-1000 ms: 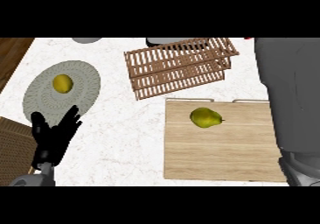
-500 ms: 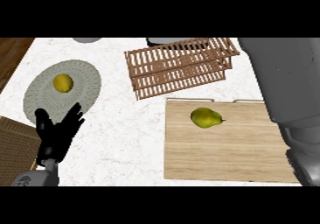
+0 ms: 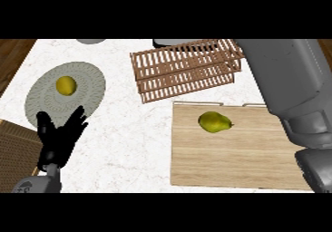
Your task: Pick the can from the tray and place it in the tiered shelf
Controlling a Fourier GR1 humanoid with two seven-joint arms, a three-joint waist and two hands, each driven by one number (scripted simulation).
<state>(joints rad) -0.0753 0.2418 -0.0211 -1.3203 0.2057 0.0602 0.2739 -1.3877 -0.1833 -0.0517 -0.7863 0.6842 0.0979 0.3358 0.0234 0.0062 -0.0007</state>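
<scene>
While the left robot hand (image 3: 58,136) rests at 8 o'clock on the table (image 3: 122,149) with its fingers straight and spread, holding nothing, the right forearm (image 3: 292,90) has swung further into view along the 3 o'clock edge and now covers more of the right side than a second ago. The right robot hand does not show in the view, so its state cannot be told.

No can is visible. The wooden tray (image 3: 236,158) at 4 o'clock carries only a green pear (image 3: 214,122), lying near the tray's upper edge. The tiered shelf (image 3: 185,68), a slatted wooden rack, lies at 12 o'clock, just above the tray. A second yellow fruit (image 3: 65,85) sits on the grey round plate (image 3: 88,97) at 10 o'clock.

Judgement: the right arm's advance suggests the reach phase has begun; the pear is the only candidate on the tray, and nothing is grasped yet.
</scene>
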